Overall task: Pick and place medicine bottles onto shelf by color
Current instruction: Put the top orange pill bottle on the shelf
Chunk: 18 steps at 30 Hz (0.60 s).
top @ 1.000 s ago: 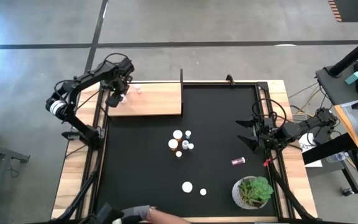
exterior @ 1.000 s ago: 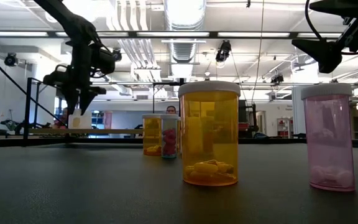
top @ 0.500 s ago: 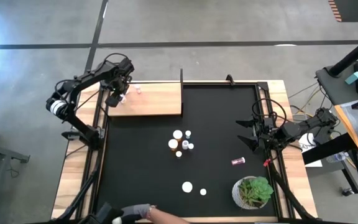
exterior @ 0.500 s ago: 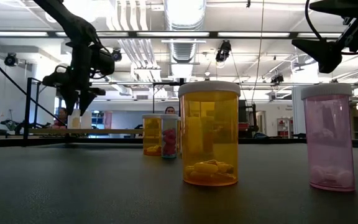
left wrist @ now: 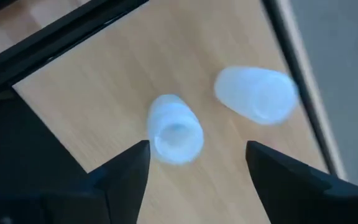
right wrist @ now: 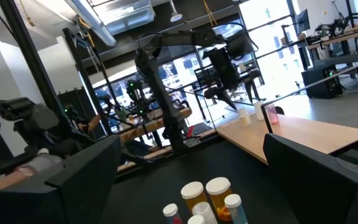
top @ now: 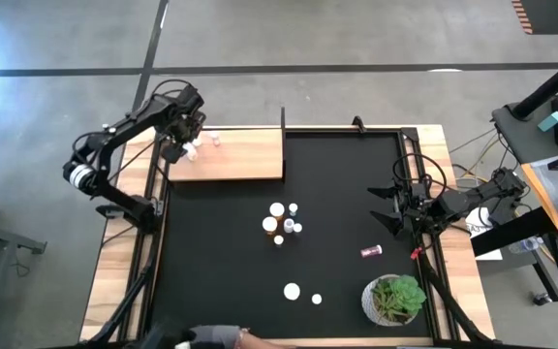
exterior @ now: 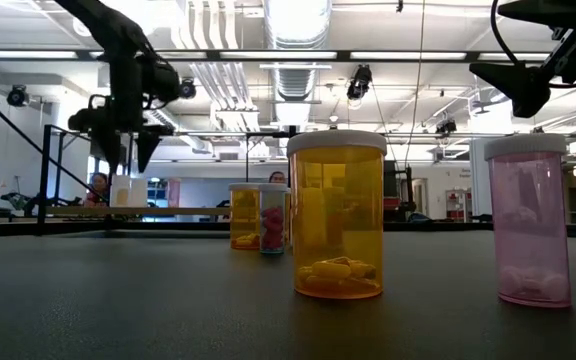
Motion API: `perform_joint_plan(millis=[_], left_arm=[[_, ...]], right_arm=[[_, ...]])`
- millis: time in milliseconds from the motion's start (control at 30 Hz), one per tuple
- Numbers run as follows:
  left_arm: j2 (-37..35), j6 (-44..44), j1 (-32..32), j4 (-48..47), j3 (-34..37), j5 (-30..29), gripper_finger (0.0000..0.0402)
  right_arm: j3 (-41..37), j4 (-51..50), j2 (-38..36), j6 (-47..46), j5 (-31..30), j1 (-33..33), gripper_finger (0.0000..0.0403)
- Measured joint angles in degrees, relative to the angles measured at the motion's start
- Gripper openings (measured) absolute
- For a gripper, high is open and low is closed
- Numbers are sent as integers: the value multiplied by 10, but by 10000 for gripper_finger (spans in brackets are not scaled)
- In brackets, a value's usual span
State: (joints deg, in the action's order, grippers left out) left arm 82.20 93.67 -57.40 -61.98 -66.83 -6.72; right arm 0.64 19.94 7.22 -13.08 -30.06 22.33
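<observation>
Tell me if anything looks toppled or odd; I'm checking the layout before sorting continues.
One small pink medicine bottle lies on its side on the large black table mat, behind the green leafy plant in a white pot. The clustered bottles mid-mat stand upright. Nothing looks spilled.

Most of the black mat (top: 221,262) lies bare: its whole left half and upper right are open to a gripper. At centre frame a tight cluster of bottles (top: 283,223) blocks passage, with two more white-capped bottles (top: 301,293) below it and a fallen pink bottle (top: 371,251) to the right. The potted plant (top: 395,299) fills the lower right corner. The shelf (top: 235,155) at upper left is bare except three bottles (top: 201,143) toward its left end, by the left gripper (top: 184,136).
</observation>
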Motion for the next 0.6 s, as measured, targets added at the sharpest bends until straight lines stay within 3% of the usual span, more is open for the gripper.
perform_joint_plan(millis=[267, 600], left_arm=[[-36, -100, 39, 46, 0, 31, 252], [-15, -195, 138, 75, -56, 16, 252]], right_arm=[[0, 0, 0, 0, 0, 0, 384], [0, 0, 0, 0, 0, 0, 384]])
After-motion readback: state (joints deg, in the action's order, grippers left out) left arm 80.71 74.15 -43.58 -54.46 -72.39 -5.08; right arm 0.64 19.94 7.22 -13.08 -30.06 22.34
